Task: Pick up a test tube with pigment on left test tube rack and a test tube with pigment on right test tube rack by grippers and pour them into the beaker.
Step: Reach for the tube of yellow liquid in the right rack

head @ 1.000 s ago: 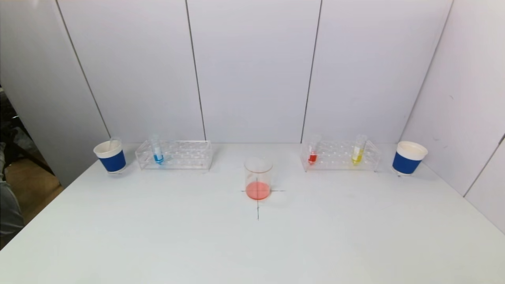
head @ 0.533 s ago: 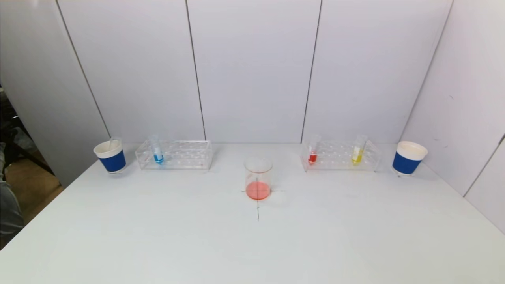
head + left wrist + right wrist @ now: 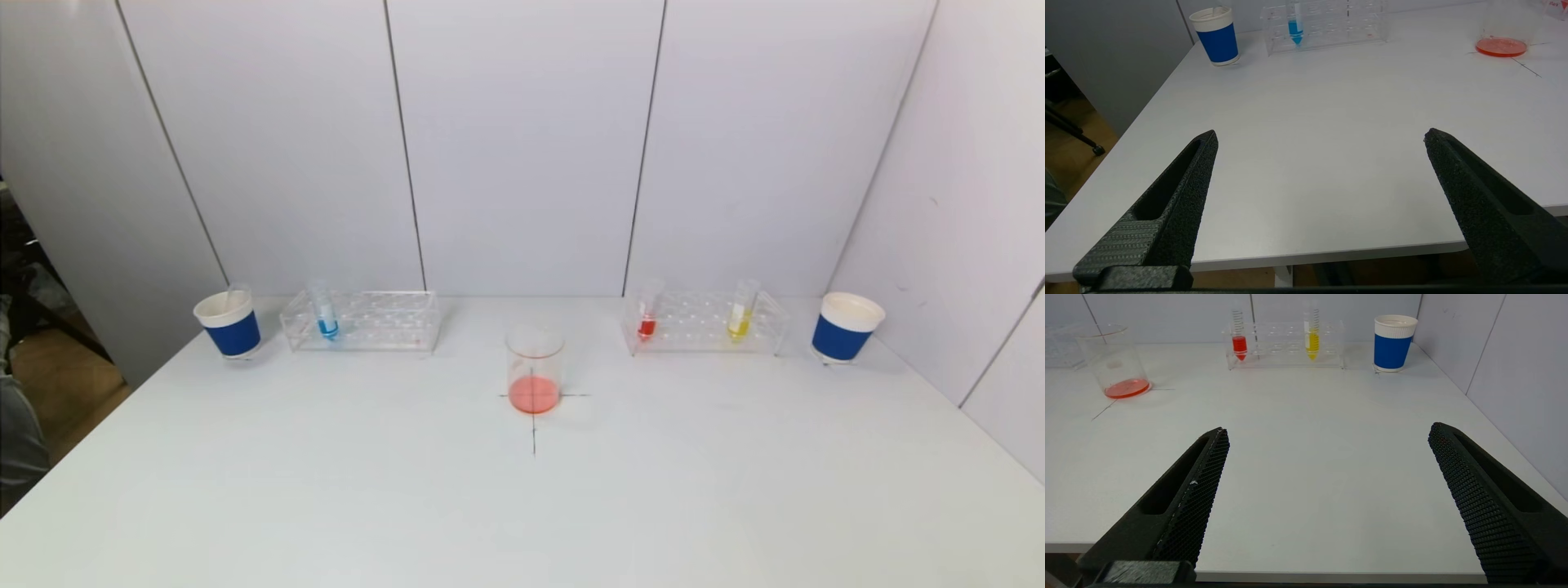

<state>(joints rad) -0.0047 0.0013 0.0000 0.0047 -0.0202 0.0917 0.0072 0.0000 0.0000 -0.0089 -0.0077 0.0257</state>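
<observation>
The big white desk [image 3: 522, 506] is flat and smooth. Both tools hang over its near edge, far from all the things.

The left tool [image 3: 1321, 136] has two black pointed fingers [image 3: 1180, 192] with a rough, grainy skin. They stand wide apart and hold nothing. Far ahead of it stands the left rack [image 3: 1327, 22], a clear plastic box with rows of round holes. One thin tube with blue pigment [image 3: 1295, 24] stands upright in it, with a pointed tip. Beside the rack is a paper cup [image 3: 1216, 34], white with a blue band.

The right tool [image 3: 1329, 430] has black fingers [image 3: 1188, 498] with a bumpy net pattern. They are spread wide too and grip nothing. Far ahead of it is the right rack [image 3: 1286, 345], also clear. It holds a red tube [image 3: 1239, 335] and a yellow tube [image 3: 1312, 335], both upright. A second blue cup [image 3: 1394, 343] stands near that rack.

The round glass beaker [image 3: 534, 369] sits between the two racks, ahead of both tools. It has a thin pool of orange-red liquid at the bottom and stands on a thin black cross [image 3: 534, 437] drawn on the desk.
</observation>
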